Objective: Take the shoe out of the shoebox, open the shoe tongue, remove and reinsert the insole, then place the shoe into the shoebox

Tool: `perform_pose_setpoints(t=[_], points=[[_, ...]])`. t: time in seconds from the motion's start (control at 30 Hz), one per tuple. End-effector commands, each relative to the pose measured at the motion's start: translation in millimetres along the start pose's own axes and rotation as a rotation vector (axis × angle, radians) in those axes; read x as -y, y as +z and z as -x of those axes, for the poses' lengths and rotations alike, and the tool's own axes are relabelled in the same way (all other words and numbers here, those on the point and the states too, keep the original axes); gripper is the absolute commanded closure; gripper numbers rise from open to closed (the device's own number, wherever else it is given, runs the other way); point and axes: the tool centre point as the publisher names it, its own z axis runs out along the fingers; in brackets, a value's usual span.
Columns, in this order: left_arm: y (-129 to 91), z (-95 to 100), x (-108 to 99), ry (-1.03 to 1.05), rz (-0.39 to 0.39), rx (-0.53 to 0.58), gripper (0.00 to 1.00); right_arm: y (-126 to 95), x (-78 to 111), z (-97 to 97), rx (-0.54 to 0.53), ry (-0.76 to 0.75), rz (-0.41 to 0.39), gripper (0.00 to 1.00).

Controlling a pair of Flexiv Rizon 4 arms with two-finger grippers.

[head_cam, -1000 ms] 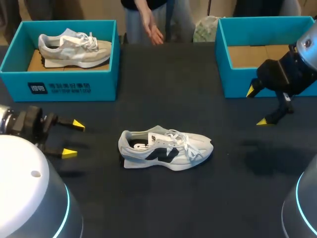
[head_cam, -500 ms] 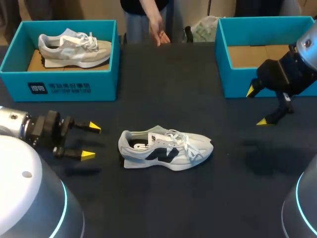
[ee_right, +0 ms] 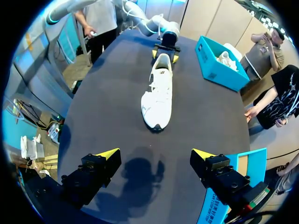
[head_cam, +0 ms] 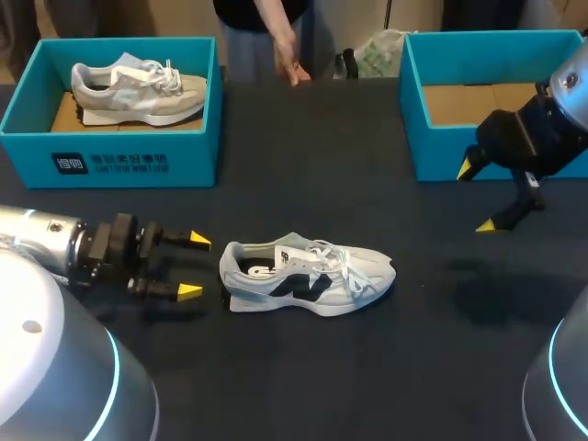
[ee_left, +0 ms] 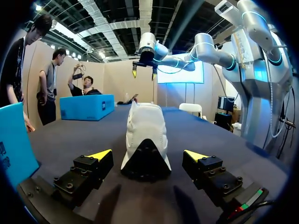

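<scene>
Left shoebox (head_cam: 110, 158): far left, holding a second grey shoe (head_cam: 138, 84).
Left gripper (head_cam: 193, 266): fingers spread, grasping nothing, just short of the heel, not touching.
Shoe (head_cam: 308, 276): out of the box, upright on the table (head_cam: 303, 377), toe pointing right.
Right gripper (head_cam: 478, 197): fingers wide apart, empty, hanging beside the right shoebox (head_cam: 418, 138), well apart from the shoe.
Progress: removal apparently done; tongue unopened, insole seemingly in place; insole work and boxing left.

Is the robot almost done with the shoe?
Not nearly. The shoe is out, lying on the table. The left gripper is open at its heel, gripping nothing. Opening the tongue, the insole and boxing the shoe are all left.
</scene>
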Motion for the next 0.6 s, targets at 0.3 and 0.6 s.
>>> perform_pose_setpoints(t=[0.3,0.6], points=[[-0.6,0.4,-0.4,0.000,0.000,-0.001,0.00,1.2,0.0,-0.1,0.001,0.000,-0.002,0.00],[1.0,-5.5,4.7,0.029,0.055,0.014,0.00,1.2,0.0,-0.1,0.001,0.000,-0.002,0.00]])
